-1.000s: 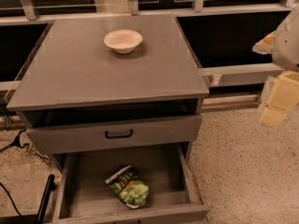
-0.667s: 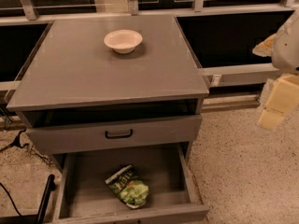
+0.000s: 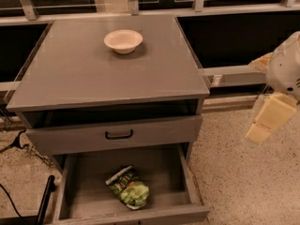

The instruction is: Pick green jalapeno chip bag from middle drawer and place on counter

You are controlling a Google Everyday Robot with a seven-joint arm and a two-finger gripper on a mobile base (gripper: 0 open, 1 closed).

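Gripper [image 3: 265, 121] right of counter [image 3: 93, 74] — middle drawer [image 3: 161, 172] open-topped, drawer front [image 3: 154, 132] over rear.

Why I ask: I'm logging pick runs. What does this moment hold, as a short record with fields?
bag: green jalapeno chip bag lying on the drawer floor, toward the front
drawer: middle drawer pulled open, nothing else seen in it
above drawer: drawer front with a black handle
counter: counter holds a pale bowl near its back edge
gripper: gripper at the right of the cabinet, over the speckled floor, well apart from the bag
task state: bag not yet picked
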